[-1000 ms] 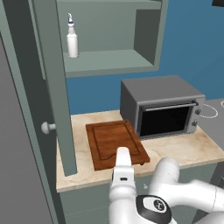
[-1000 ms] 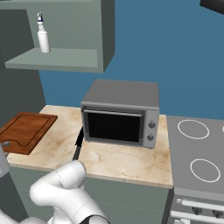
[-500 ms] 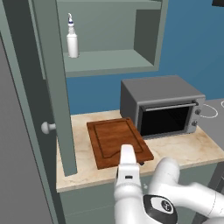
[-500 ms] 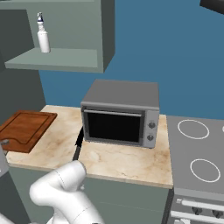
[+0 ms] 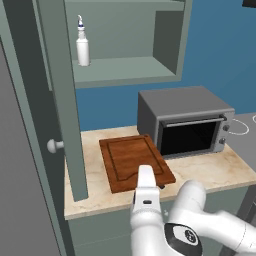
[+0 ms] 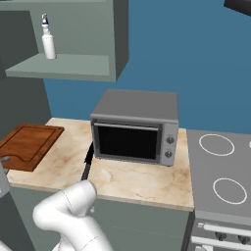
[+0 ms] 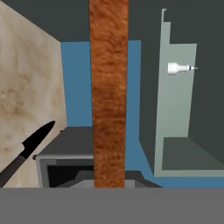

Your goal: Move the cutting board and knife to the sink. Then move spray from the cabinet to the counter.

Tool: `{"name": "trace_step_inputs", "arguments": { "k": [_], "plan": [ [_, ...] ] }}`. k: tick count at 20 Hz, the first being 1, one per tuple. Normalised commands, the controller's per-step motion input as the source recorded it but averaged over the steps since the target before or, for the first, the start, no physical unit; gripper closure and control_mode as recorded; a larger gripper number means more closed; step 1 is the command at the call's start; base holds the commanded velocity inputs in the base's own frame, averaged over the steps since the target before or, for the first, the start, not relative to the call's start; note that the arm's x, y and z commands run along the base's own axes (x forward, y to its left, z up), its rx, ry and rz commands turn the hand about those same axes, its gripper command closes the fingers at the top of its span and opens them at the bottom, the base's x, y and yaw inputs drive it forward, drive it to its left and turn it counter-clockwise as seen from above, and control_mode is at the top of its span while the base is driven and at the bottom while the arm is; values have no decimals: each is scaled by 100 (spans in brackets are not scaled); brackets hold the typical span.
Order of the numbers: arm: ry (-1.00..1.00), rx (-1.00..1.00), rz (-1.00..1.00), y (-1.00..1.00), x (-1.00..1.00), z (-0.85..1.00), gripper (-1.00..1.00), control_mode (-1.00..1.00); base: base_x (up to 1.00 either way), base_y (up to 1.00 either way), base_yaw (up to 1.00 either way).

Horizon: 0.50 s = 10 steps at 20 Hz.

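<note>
Right now the cutting board is level, its far part over the counter just left of the oven, its near edge at the end of the white arm. Seen from the hand, the board runs edge-on as a brown strip straight up from between the fingers, so the gripper appears clenched on its edge, though the fingertips themselves are hidden. To the right of the board, the knife lies on the stone just in front of the oven's left corner, blade pointing back toward the wall. Above, the open cabinet holds the spray upright on its shelf, and its door with a pale knob swings out over the counter's left end, close beside the board. A stovetop adjoins the counter on the right.
</note>
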Motion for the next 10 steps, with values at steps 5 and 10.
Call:
{"name": "trace_step_inputs", "arguments": {
  "k": [5,10],
  "plan": [
    [0,0,0,0,-1,0,100,100,-12,0,0],
    [0,0,0,0,0,0,100,100,-51,0,0]
  ]
}}
